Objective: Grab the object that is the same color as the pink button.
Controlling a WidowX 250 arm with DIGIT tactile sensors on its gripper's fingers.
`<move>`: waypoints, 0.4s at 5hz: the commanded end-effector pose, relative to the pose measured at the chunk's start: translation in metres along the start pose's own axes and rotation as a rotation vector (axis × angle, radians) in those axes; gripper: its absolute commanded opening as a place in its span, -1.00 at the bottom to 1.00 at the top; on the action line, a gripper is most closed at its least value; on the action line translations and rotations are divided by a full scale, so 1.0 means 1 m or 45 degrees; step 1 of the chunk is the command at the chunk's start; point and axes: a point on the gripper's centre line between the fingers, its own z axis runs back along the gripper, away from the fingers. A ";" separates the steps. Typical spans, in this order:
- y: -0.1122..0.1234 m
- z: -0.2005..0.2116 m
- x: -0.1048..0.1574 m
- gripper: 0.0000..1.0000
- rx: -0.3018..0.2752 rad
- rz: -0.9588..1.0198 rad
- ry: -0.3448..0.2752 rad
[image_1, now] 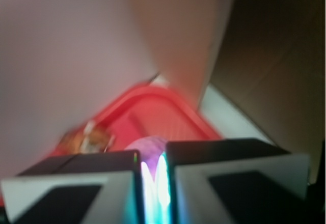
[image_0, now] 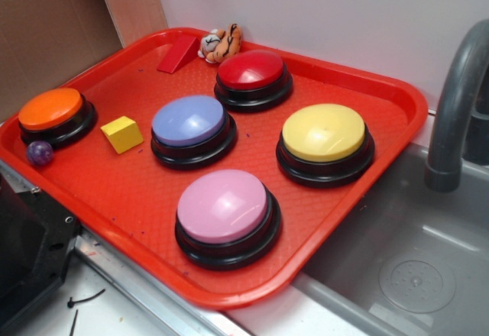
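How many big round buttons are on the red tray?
5. Orange button at the left edge, red button at the back, lavender-blue button in the middle, yellow button on the right, pink button at the front. None seems hidden.

White wall (image_0: 344, 15) behind, brown cardboard panel (image_0: 46, 30) at left — grey sink (image_0: 397, 267) w/ faucet (image_0: 458, 107) at right

No writing, label, brand, number or sign can be read in either view. The domes of the buttons on the red tray (image_0: 382, 84) are plain, and so are the yellow block (image_0: 122, 134) and the red wedge (image_0: 177, 53). The wrist view is too blurred to show any lettering.
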 end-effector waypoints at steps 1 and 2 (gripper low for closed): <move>-0.031 0.049 -0.032 -1.00 -0.072 -0.292 0.174; -0.040 0.061 -0.050 -1.00 -0.086 -0.374 0.215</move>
